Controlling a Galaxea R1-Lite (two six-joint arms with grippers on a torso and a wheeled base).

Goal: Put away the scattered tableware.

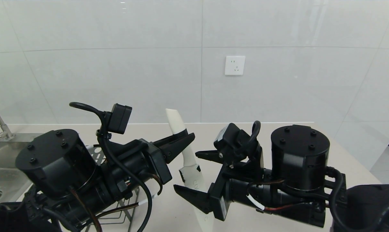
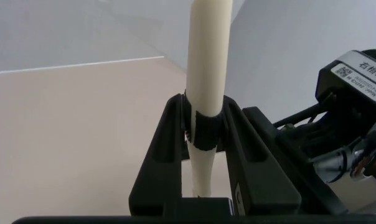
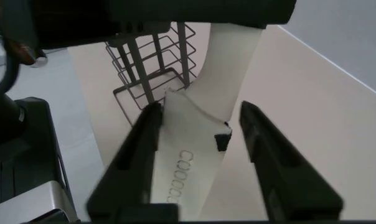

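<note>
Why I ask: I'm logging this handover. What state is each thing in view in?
Left gripper: jaws shut on the white knife's handle.
White knife: held handle-up, tilted.
Right gripper: jaws open, straddling the knife's blade.
Wire rack: upright on the counter.
Wall socket: nothing plugged in.

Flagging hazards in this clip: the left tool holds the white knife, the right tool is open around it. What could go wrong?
1. The left tool pinches the white knife only at its narrow handle, so it may pivot or slip.
2. The right tool, open astride the blade end, could knock it askew when closing.
</note>
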